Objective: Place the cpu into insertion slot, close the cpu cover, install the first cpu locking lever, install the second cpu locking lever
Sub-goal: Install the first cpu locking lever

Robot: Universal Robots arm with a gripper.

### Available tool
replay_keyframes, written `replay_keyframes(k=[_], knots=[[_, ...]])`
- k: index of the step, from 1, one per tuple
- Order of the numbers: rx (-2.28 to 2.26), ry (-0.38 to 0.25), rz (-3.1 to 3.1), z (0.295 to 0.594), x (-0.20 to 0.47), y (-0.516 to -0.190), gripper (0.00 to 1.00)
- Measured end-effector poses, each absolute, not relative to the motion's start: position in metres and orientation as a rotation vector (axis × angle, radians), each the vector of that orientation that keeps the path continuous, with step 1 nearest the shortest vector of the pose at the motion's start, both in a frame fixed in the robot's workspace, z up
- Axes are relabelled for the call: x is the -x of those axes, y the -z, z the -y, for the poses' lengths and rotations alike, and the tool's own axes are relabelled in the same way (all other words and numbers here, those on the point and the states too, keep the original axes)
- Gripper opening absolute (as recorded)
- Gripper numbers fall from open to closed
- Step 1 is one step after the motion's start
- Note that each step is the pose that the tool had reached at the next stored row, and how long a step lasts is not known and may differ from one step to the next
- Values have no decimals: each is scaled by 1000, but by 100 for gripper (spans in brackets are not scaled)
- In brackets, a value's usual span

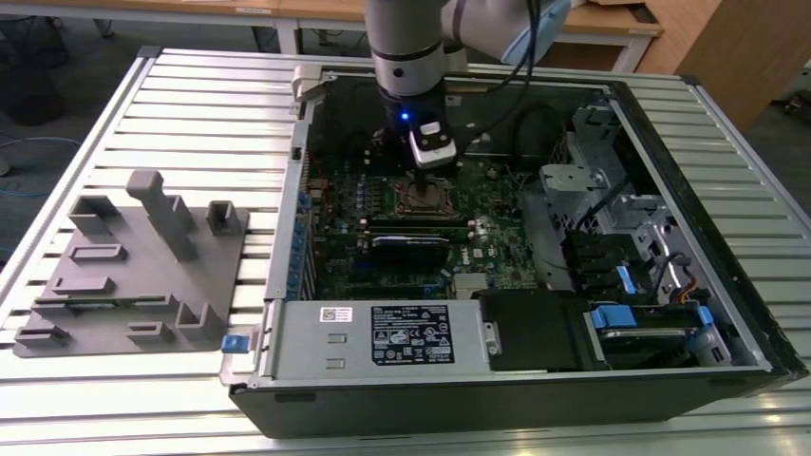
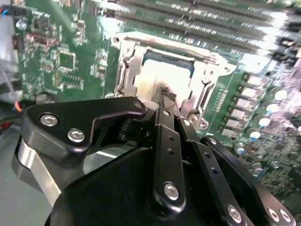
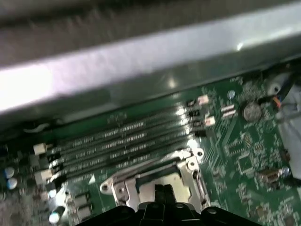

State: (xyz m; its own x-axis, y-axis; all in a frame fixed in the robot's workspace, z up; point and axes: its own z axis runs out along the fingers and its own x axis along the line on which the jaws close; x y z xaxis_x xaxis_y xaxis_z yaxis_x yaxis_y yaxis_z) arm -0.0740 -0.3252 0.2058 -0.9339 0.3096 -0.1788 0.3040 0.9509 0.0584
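Pincer (image 2: 165,94) tips pressed together, down on cpu (image 2: 160,77): flat pale silver-grey square seated in insertion slot (image 2: 186,70) on green board. Cpu cover (image 2: 127,70), thin silver frame w/ square window, lies closed around chip.

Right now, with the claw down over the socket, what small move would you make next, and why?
Probably a slight lift of the claw straight up. In the second wrist view its tips sit on the cpu, which looks seated inside the cpu cover frame on the green circuit board. I cannot tell whether the cover is latched.
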Motion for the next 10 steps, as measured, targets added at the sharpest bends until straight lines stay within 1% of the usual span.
replay_keyframes(k=[5, 10], knots=[[-471, -29, -2972, 325, 60, -206, 11], [-473, -27, -2981, 325, 58, -206, 11]])
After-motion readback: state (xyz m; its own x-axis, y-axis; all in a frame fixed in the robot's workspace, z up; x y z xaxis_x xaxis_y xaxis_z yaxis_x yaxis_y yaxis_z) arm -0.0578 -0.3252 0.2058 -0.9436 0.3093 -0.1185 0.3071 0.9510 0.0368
